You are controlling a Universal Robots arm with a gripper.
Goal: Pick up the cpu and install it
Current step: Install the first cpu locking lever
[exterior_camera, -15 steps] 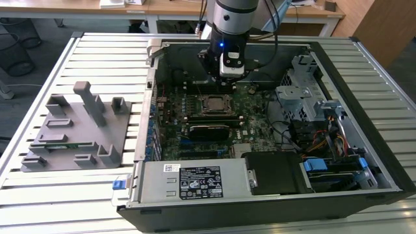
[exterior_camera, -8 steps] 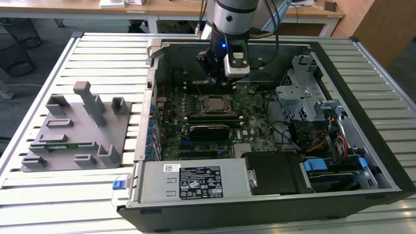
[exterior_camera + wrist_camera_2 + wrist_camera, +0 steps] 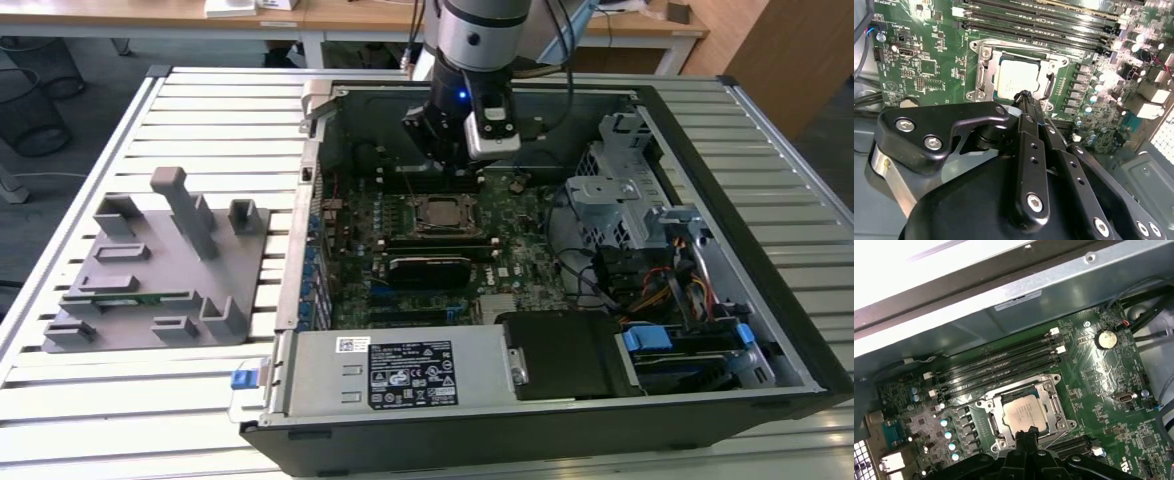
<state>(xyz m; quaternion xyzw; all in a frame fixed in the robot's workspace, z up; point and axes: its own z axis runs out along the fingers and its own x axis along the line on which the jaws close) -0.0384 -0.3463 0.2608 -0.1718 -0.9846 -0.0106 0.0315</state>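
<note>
My gripper [image 3: 1022,95] hangs inside the open computer case [image 3: 534,440], fingertips pressed together with nothing between them. The cpu [image 3: 1019,77] lies flat in the socket frame [image 3: 985,70] on the green motherboard [image 3: 929,65], directly under and just ahead of my fingertips. I cannot tell whether they touch it. The memory slots [image 3: 999,365] run beyond the socket, farther from me

Daylight is washing the slatted table [image 3: 200,120]; the motherboard [image 3: 523,262] is sitting in shade. In the first wrist view, glare is blowing out white past the case wall [image 3: 1029,310]. The gripper [image 3: 1022,96] is catching sheen.
</note>
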